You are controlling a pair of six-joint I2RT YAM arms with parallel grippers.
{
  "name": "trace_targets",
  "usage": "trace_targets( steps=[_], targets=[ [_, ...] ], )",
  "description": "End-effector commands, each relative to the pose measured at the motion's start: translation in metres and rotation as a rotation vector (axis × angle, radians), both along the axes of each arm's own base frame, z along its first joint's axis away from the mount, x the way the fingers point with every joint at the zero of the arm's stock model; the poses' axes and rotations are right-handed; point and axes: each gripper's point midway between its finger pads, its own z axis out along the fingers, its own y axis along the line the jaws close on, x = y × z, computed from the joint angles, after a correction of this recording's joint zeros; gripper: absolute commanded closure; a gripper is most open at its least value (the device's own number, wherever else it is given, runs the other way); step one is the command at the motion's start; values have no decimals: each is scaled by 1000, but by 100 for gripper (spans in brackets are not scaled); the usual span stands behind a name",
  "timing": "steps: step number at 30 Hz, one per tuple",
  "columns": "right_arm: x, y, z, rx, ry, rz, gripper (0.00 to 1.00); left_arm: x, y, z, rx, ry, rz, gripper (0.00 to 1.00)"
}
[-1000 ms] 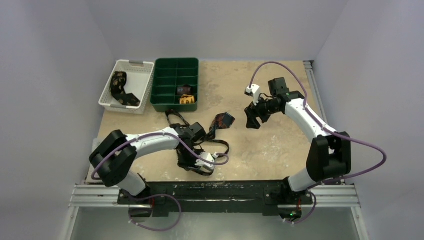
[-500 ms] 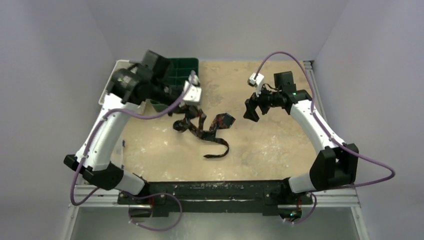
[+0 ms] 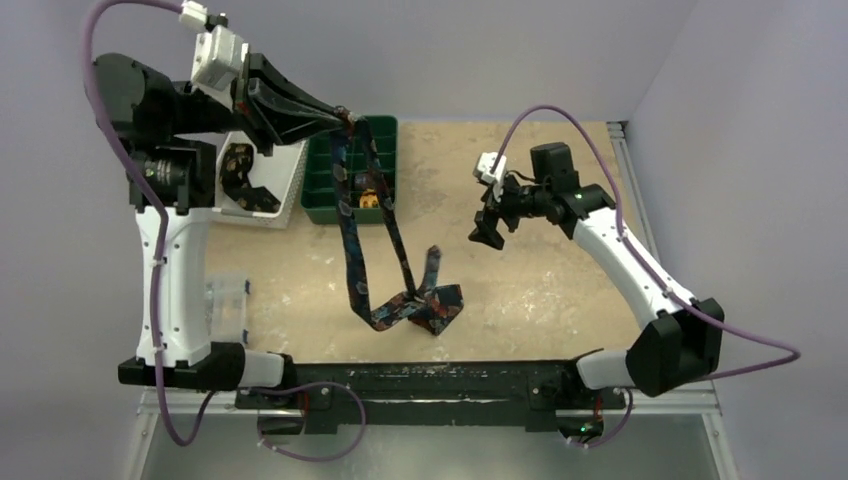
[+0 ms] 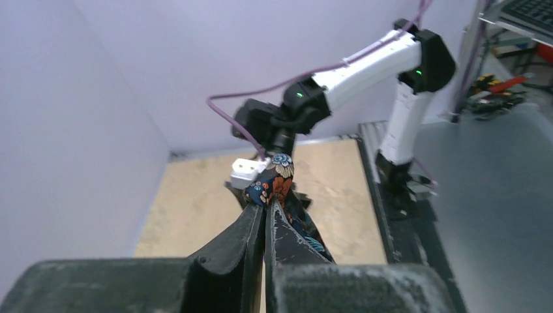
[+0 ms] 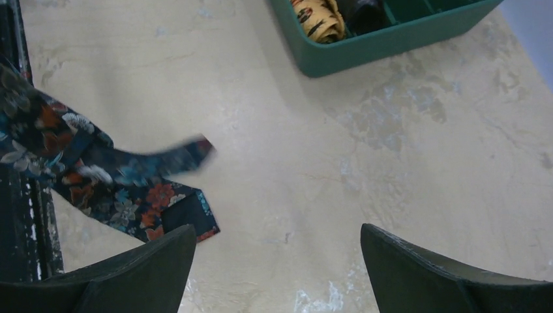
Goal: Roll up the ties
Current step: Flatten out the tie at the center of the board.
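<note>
The left gripper (image 3: 338, 116) is clamped tight on a dark navy fabric necktie with a small multicoloured flower print (image 3: 349, 228). In the left wrist view its two black fingers (image 4: 242, 236) meet with a fold of the cloth (image 4: 276, 180) bunched up between and just beyond their tips. The gripper is held high above the far left part of the table. From it the necktie hangs in two long strands that cross in front of a green plastic tray divided into compartments (image 3: 322, 168). Its lower part lies bunched on the mottled beige tabletop (image 3: 545, 285) near the front edge, roughly midway between the two arm bases, with one narrow end sticking up from the pile. The right gripper (image 3: 487, 228) hovers over the middle of the table with its jaws spread wide and nothing between them. In its wrist view the gripper (image 5: 277, 236) looks down on bare tabletop, and the broad end of the necktie (image 5: 124, 195) lies just beside the finger at lower left without touching it. A rolled yellow necktie with dark marks (image 5: 319, 19) sits in a near corner compartment of the green tray (image 5: 398, 38), next to a dark roll that is hard to make out. Left of the tray stands a white slotted plastic basket (image 3: 293, 172) holding a black-and-gold necktie (image 3: 238, 165). Thin purple cables (image 3: 545, 112) loop along both white arms.
</note>
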Motion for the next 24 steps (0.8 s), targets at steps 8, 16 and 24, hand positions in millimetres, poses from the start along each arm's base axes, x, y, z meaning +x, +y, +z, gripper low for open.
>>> trace_targets(
  steps=[8,16,24],
  targets=[
    [-33,-1,-102,-268,255,211,18,-16,42,-148,234,287,17,100],
    [-35,33,-127,-348,297,128,16,-19,43,-190,205,664,8,86],
    [-31,36,-125,-327,307,67,14,-22,42,-211,141,1117,17,7]
  ],
)
